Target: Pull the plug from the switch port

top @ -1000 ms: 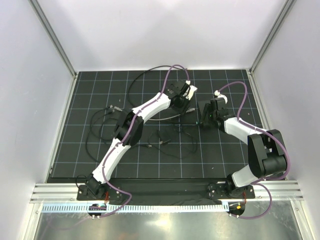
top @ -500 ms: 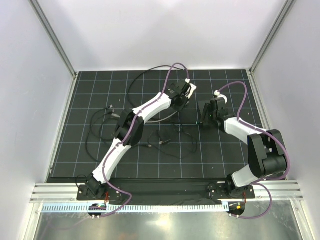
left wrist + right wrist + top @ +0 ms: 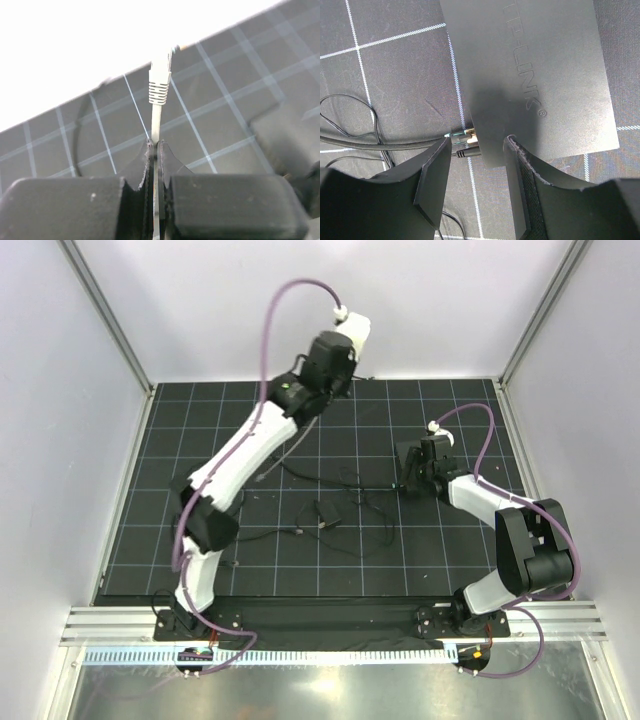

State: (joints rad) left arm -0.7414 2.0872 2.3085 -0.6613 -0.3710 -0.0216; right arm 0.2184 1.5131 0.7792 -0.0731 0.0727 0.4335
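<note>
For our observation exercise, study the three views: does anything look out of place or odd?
Yes: the pale plug sits in no socket. It sticks up in the air, its cable pinched in the shut left gripper, raised above the mat. Thin black wires sprawl in loose tangles across the mat.

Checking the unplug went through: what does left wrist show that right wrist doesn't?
Only left wrist: the left gripper shut on a pale cable, with its plug standing free above the fingers, in no socket.
Only right wrist: the right gripper straddling one corner of the black switch with jaws apart, and dark cables running to the switch's edge.
Both: the black grid mat and the black switch.
</note>
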